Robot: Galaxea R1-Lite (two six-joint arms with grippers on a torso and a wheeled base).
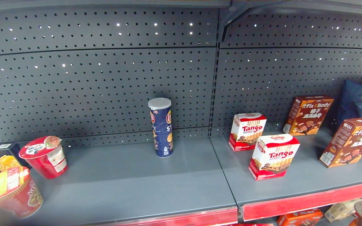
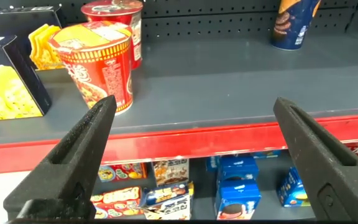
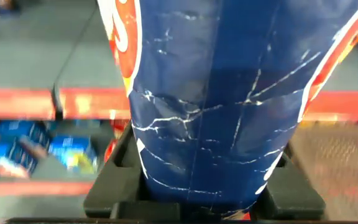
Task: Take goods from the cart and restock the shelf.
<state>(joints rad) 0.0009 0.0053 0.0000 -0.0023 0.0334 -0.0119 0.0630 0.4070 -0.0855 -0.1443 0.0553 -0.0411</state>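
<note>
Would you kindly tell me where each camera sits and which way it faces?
Head view: on the head, looking forward and down at the shelf and its upright chip canister.
Left wrist view: on the left wrist, facing the shelf's red front edge past the open left end effector.
Right wrist view: on the right wrist, facing the blue package clamped in the right end effector.
Shared: head and left wrist views both show the chip canister and the noodle cups.
</note>
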